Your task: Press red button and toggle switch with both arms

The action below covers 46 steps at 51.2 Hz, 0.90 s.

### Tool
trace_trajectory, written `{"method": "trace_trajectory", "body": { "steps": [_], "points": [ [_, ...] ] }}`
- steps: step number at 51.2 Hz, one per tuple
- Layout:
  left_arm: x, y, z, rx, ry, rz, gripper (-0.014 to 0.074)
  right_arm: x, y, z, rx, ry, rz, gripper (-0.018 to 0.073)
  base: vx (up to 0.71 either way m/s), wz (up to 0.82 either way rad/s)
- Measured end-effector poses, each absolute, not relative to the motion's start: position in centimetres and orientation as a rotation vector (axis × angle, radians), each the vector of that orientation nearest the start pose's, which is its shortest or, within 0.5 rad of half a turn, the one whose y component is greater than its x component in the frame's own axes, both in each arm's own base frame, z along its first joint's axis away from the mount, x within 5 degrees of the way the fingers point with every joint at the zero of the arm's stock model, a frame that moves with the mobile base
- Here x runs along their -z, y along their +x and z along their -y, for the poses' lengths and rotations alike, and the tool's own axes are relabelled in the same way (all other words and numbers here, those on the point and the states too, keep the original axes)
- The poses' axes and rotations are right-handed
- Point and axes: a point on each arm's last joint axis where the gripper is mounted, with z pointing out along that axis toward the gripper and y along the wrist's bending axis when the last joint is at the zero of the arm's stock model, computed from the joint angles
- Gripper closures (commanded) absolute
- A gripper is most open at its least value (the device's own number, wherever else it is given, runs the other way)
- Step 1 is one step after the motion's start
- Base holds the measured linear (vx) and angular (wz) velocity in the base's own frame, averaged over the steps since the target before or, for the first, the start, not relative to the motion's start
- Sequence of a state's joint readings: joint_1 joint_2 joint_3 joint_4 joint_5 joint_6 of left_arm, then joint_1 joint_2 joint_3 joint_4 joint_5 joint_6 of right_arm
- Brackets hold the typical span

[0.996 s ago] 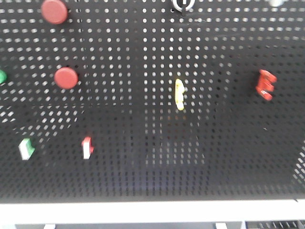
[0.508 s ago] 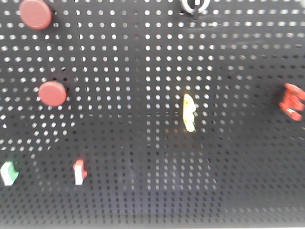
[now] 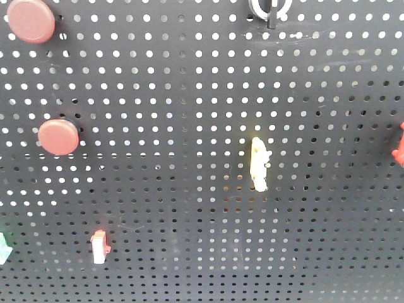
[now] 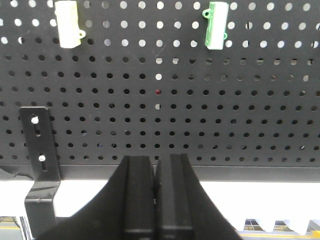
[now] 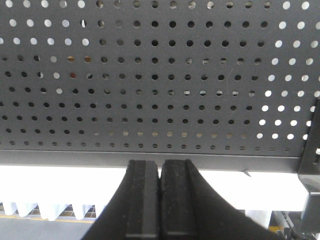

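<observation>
In the front view a black pegboard [image 3: 189, 208] fills the frame. Two round red buttons sit on it: one at the top left corner [image 3: 29, 20], one lower at the left [image 3: 58, 136]. The toggle switch [image 3: 269, 9], a black knob with a white ring and a short black lever, is cut off by the top edge. No gripper shows in the front view. My left gripper [image 4: 154, 165] is shut and empty, below the pegboard's lower edge. My right gripper [image 5: 160, 167] is shut and empty, also below the lower edge.
A yellow switch [image 3: 259, 164] sits mid-board, a red-and-white rocker [image 3: 99, 246] lower left, a red part [image 3: 399, 146] at the right edge, a green one [image 3: 3, 247] at the left edge. The left wrist view shows cream [image 4: 68, 23] and green [image 4: 216, 25] switches and a black bracket [image 4: 41, 165].
The front view has closed in on the pegboard and come into focus: the things on it have spread outward and grown, and the white ledge below has left the frame.
</observation>
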State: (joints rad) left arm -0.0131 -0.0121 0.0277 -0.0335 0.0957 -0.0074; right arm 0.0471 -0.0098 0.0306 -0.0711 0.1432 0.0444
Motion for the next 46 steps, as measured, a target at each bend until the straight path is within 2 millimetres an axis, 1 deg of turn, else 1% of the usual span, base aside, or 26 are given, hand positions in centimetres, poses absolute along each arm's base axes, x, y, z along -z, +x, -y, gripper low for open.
{"method": "trace_trajectory", "body": {
  "steps": [29,32,34,42,46],
  "points": [
    [-19.6,5.7,0.1,0.045,-0.02,-1.595,0.0594,-19.1,5.7,-0.2,-0.008,-0.052,-1.643,0.0563,0.0,0.0],
    [-19.6,5.7,0.1,0.044,-0.02,-1.593,0.0594,-19.2,5.7,-0.2,-0.009,-0.053,-1.627,0.0563,0.0,0.0],
    [-19.9,5.7,0.1,0.046,-0.021,-1.558,0.0594,-19.8,5.7,-0.2,-0.013,-0.054,-1.562,0.0563,0.0,0.0],
    [-20.4,5.6,0.1,0.045,-0.022,-1.499,0.0594,-20.6,5.6,-0.3,-0.018,-0.056,-1.474,0.0563,0.0,0.0],
    [-21.0,5.6,0.1,0.044,-0.023,-1.443,0.0594,-21.1,5.6,-0.3,-0.021,-0.057,-1.418,0.0563,0.0,0.0]
  ]
}}
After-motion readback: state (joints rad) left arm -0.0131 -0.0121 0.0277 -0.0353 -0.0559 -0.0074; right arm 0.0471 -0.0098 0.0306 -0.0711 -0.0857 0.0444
